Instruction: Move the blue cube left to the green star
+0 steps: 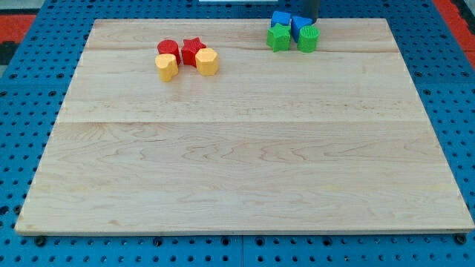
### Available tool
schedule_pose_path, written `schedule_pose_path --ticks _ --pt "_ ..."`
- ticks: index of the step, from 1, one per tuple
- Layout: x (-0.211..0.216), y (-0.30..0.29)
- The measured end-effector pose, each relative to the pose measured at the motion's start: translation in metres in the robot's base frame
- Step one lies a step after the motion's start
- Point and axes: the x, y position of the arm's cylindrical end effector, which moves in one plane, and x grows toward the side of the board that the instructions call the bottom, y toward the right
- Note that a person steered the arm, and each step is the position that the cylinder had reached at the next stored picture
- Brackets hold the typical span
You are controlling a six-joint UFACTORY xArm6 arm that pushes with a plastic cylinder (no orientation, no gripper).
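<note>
Tip (312,20) at blue triangle's top-right edge, hand state not applicable; cube touching green star (279,37).

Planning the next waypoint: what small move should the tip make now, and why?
Probably a short nudge toward the view's left: my tip sits to the right of the blue cube, the green star lies just lower-left, and another blue block crowds that path.

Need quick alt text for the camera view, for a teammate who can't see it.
At the view's top right, my tip sits just behind the blue triangle, in a tight cluster with another blue block, a green star and a green block. Two red and two yellow blocks huddle upper left on the wooden board.
</note>
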Motion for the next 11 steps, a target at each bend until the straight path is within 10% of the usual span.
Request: schedule_pose_path --ticks 6,11 --pt "-0.001 -0.165" --pt "0.019 -0.116"
